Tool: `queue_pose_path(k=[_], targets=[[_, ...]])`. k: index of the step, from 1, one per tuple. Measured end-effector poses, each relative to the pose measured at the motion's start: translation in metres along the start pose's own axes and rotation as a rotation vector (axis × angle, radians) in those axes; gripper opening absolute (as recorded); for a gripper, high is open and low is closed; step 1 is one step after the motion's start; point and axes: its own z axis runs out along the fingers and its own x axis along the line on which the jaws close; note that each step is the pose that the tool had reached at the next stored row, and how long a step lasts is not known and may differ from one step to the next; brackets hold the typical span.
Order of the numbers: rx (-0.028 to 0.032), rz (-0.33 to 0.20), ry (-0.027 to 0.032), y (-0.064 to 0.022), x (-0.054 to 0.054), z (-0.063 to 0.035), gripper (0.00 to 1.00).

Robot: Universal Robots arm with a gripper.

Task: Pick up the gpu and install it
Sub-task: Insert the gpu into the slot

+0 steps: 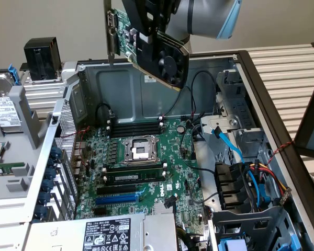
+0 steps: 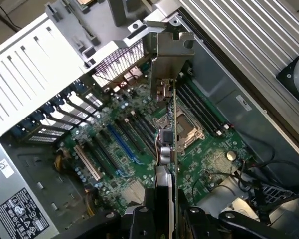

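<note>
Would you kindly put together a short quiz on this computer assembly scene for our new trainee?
1. What does the pincer hold? A a screwdriver; B the graphics card; C a roll of tape.
2. True or false: the graphics card is already seated in a slot.
3. Fill the gap: the card's metal bracket is at the exterior view's ___ end of the card.
Key: 1 B. 2 False: it hangs in the air above the motherboard. 3 left.
</note>
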Motion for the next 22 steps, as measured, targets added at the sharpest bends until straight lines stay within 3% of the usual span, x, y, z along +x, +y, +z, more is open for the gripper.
queue_pose_path(k=[8, 15, 18, 22], targets=[[0.0127, -0.144, 0.0112, -0.0001, 0.0, 0.0006, 0.27], [0.0358, -0.264, 0.01, -0.0003, 0.0, 0.0018, 0.27], [0.0399, -0.317, 0.011, -0.0004, 0.0, 0.0024, 0.27], [0.0396, -0.388, 0.0118, -0.0005, -0.0001, 0.0033, 0.27]])
